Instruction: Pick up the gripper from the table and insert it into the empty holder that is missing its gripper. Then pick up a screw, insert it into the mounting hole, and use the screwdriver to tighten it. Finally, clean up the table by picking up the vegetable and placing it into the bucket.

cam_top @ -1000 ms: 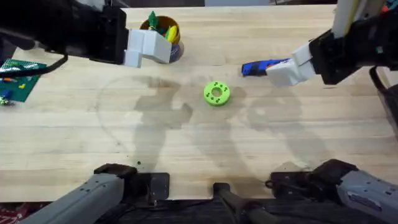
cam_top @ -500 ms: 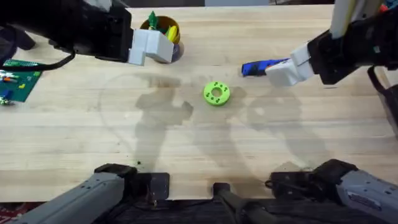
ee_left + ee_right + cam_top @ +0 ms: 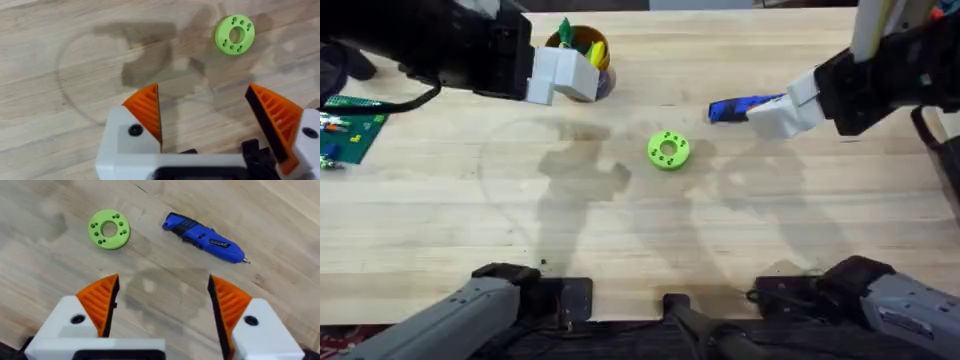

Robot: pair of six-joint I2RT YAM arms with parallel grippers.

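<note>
The ring (image 3: 668, 151) at the centre of the overhead frame was lime green, and the screwdriver (image 3: 744, 107) to its upper right was bright blue with a dark end. At the top stood the brown bucket (image 3: 603, 72) with a yellowish band, holding green and yellow pieces. Both grippers (image 3: 205, 117) (image 3: 164, 302) had white bodies with orange ribbed pads, above the pale wood-grain table (image 3: 640, 240).

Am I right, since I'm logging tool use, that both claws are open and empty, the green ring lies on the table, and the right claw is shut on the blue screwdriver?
Not quite. The right claw is open and holds nothing; in the right wrist view the screwdriver lies free on the table, apart from its fingers. The left claw is open and empty, and the green ring lies on the table, as you said.
</note>
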